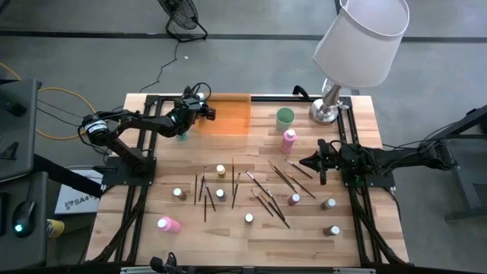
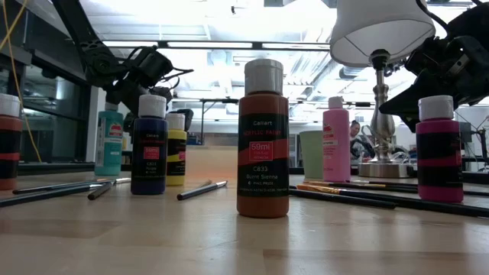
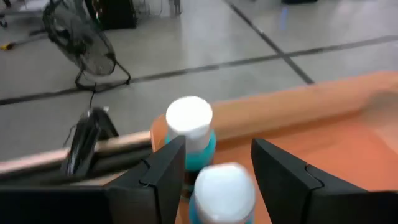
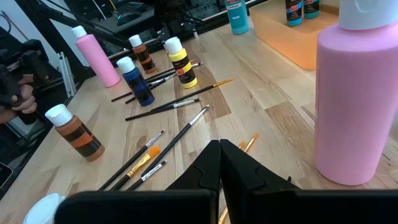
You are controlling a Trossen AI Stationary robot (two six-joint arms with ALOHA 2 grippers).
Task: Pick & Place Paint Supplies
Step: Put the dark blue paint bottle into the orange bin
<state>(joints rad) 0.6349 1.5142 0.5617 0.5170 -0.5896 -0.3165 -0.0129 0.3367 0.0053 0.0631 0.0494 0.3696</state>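
Left arm: my left gripper hangs over the left end of the orange tray, at the far left of the bench.
Left fingers: spread, with a teal bottle standing between them; neither finger visibly touches its white cap. I cannot tell whether its base rests on the tray.
Second teal bottle: 1 more teal bottle stands just beyond the first, near the tray's edge.
Bench, left part: a pink bottle stands near the front left; a brown bottle stands farther in.
Bench, middle: a yellow bottle and a blue bottle stand among scattered paintbrushes; 1 more small bottle stands closer to the front.
Bench, far side: a tall pink bottle stands just in front of the green cup; a lamp stands to the right of the cup.
Right arm: my right gripper waits low near the tall pink bottle, apart from it.
Right fingers: pressed together, pinching nothing.
Bench, right part: 3 more small bottles stand near the right edge.
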